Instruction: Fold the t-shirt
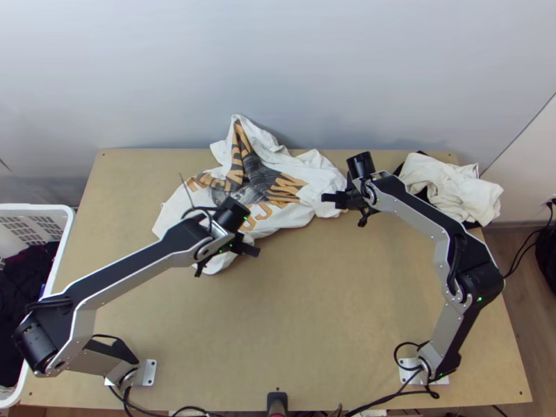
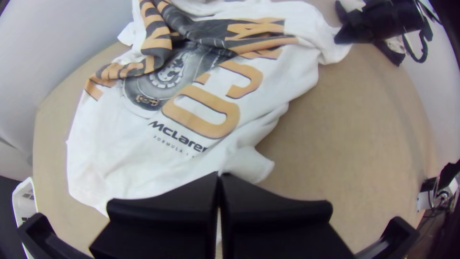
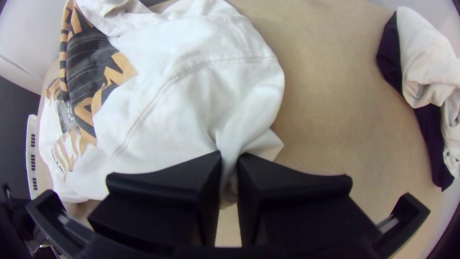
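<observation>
The printed t-shirt (image 1: pixel 316 174) looked light and limp, best held at 2 corners. The left gripper (image 2: pixel 219 175) had jaws pressed together; the right gripper's (image 3: pixel 230 156) pinched bunched shirt cloth.

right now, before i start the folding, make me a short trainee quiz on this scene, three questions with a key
1. True or false: the right gripper has white cloth of the t-shirt between its fingers.
2. How does the t-shirt lie?
a) folded into a neat square
b) rumpled, with part of its print spread out
c) rolled into a tight tube
3. Fill in one word: in the top view, the white basket stands at the ____ side of the table.

Key: 1 true; 2 b; 3 left
</observation>
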Robot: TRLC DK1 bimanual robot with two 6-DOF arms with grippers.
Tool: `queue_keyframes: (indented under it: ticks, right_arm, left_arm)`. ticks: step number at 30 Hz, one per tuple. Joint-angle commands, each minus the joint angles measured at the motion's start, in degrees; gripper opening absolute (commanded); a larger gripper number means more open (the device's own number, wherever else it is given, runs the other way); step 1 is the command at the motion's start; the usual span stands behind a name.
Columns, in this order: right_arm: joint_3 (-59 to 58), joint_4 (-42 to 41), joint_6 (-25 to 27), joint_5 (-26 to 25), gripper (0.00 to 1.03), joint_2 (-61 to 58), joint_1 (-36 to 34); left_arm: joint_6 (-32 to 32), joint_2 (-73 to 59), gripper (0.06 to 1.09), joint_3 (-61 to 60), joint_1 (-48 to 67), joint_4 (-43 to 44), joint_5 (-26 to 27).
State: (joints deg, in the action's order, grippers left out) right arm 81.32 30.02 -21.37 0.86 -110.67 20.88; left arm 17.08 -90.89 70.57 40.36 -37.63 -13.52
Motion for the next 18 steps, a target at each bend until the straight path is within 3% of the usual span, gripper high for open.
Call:
queue_keyframes:
  ticks: [1, 18]
  right_arm:
    - [-1.16, -0.93, 1.85, -3.24, 0.03, 2.92, 0.3]
    - [2.7, -1.19, 4.05, -7.89, 0.03, 23.75, -4.19]
  left_arm:
    - [-0.03, 3.88, 0.1, 1.24, -4.15, -0.61, -0.1]
    - [-4.42, 15.48, 0.1, 14.16, -24.89, -0.25, -1.42]
